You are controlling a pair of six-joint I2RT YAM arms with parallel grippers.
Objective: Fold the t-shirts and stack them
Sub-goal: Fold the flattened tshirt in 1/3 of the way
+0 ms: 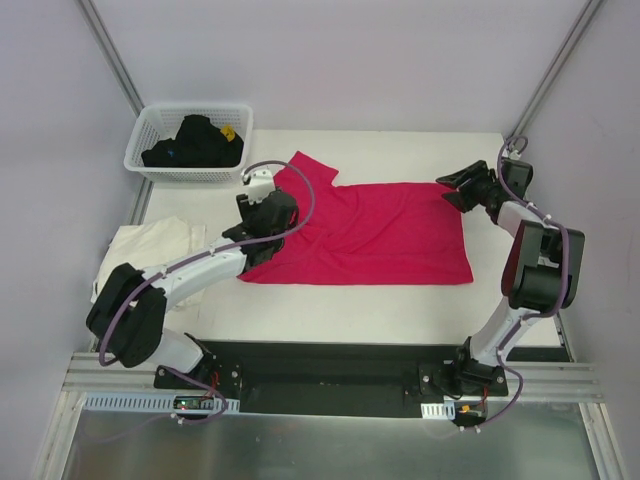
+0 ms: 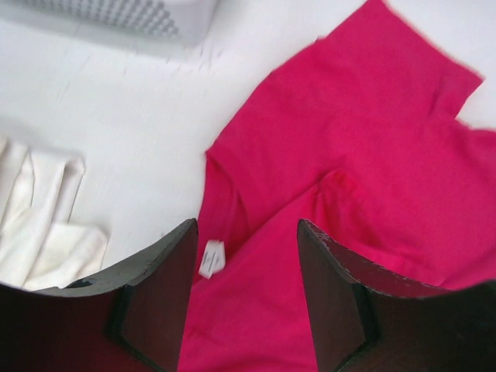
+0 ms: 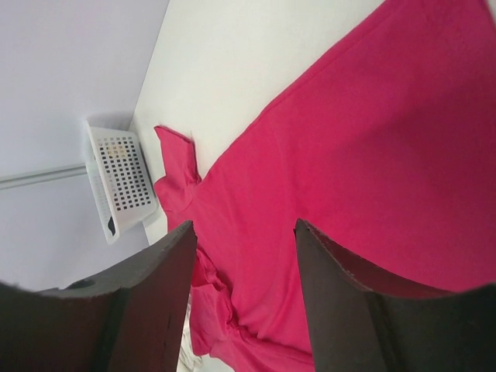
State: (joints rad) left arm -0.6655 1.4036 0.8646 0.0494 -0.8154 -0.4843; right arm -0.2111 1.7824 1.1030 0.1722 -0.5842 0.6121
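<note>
The magenta-red t-shirt (image 1: pixel 370 232) lies spread across the middle of the table, with one sleeve (image 1: pixel 305 168) pointing to the far left and rumpled folds at its left end. The cream-white t-shirt (image 1: pixel 150 245) lies loosely folded at the table's left edge. My left gripper (image 1: pixel 272 212) hovers over the red shirt's left end. It is open above the cloth (image 2: pixel 349 155) beside a small white label (image 2: pixel 211 258), and grips nothing. My right gripper (image 1: pixel 450 189) stands open at the shirt's far right corner, over the red cloth (image 3: pixel 349 155), also empty.
A white lattice basket (image 1: pixel 150 160) holding dark clothes stands at the far left corner, and shows in the wrist views too (image 2: pixel 132 15) (image 3: pixel 120 182). Bare white table (image 1: pixel 400 300) lies in front of the red shirt. Grey walls close in the back and sides.
</note>
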